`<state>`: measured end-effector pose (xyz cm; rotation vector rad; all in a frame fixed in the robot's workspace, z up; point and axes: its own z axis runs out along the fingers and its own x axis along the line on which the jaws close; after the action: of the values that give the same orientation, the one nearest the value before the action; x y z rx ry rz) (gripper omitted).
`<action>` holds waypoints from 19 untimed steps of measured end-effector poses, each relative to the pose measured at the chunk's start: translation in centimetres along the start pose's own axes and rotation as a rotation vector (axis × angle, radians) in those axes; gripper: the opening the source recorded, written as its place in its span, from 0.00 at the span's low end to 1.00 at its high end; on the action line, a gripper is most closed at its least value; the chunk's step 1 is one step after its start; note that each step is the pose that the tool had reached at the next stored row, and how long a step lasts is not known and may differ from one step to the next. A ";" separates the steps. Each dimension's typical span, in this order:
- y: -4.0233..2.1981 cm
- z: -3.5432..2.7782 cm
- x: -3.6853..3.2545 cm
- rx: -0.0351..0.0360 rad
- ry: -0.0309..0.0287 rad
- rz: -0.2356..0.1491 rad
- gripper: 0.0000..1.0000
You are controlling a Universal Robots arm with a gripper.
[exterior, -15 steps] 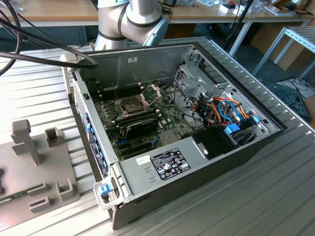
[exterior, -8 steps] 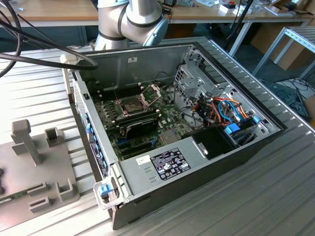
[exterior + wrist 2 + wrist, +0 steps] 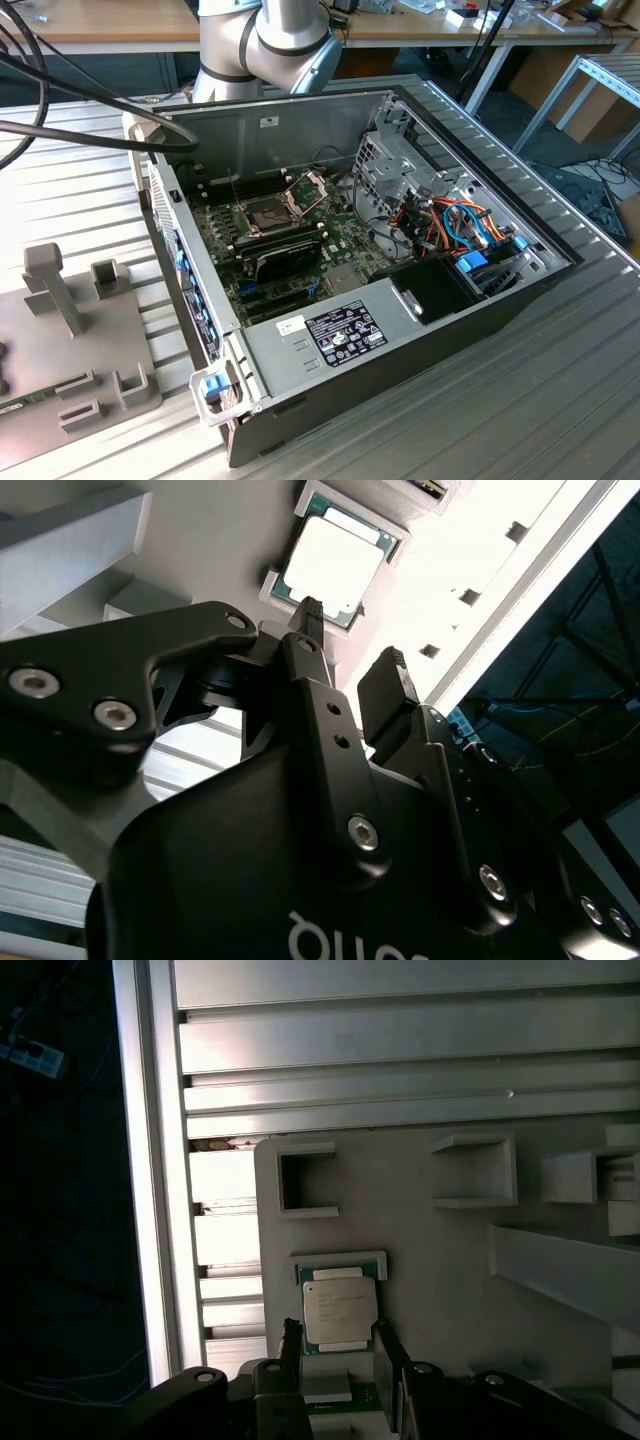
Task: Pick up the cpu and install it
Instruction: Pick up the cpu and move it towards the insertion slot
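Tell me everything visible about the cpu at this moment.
The cpu is a small flat square chip with a pale silver-grey metal lid on a green board whose edge shows around it. It lies flat, lid up, seated in a shallow framed nest on the grey fixture plate. The hand hangs over it, open, both fingers well above it, not touching it.

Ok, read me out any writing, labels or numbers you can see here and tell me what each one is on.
Nothing can be read.
Black label on the power supply: print too small.
White sticker beside it: too small.
cpu top: faint print, illegible.
gripper body: white lettering, cut off, unreadable.
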<state>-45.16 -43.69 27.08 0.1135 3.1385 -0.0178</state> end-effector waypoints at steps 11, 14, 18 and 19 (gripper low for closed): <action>0.00 0.08 -0.01 -0.0002 -0.0002 0.000 0.42; 0.00 0.27 0.00 -0.0001 -0.0002 0.000 0.42; 0.01 0.89 0.00 -0.0001 -0.0001 0.000 0.42; 0.01 1.08 0.00 -0.0002 -0.0002 0.000 0.42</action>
<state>-45.15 -43.69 26.00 0.1135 3.1383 -0.0175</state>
